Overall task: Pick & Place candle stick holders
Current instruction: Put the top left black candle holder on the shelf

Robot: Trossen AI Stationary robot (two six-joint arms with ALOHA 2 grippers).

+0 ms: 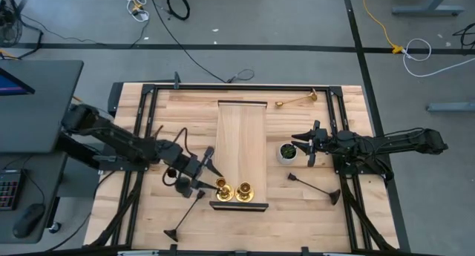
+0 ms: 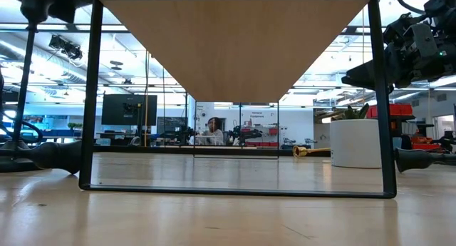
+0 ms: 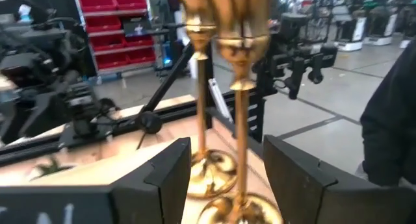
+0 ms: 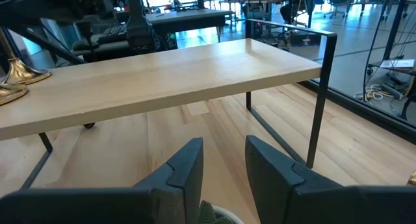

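Left gripper [image 1: 210,174]: fingers spread around near shiny brass candle stick holder [image 1: 223,189], lower centre.
Right gripper [image 4: 224,160]: partly open, empty.
Left wrist only: two brass stems [image 3: 239,120] upright.

The left gripper [image 1: 213,179] is at the near end of the raised wooden shelf [image 1: 241,130], with its fingers apart. The right gripper [image 1: 300,146] waits beside the same shelf on the other side, with its fingers apart too.

A: Shiny brass-gold on the two upright candle stick holders [image 1: 234,190], matte black on two of the three lying ones [image 1: 315,185], right?

B: Yep. Pale wood grain on the shelf [image 1: 241,137] and desk [image 1: 193,107], black frame, white pot [image 1: 286,152] with green plant.
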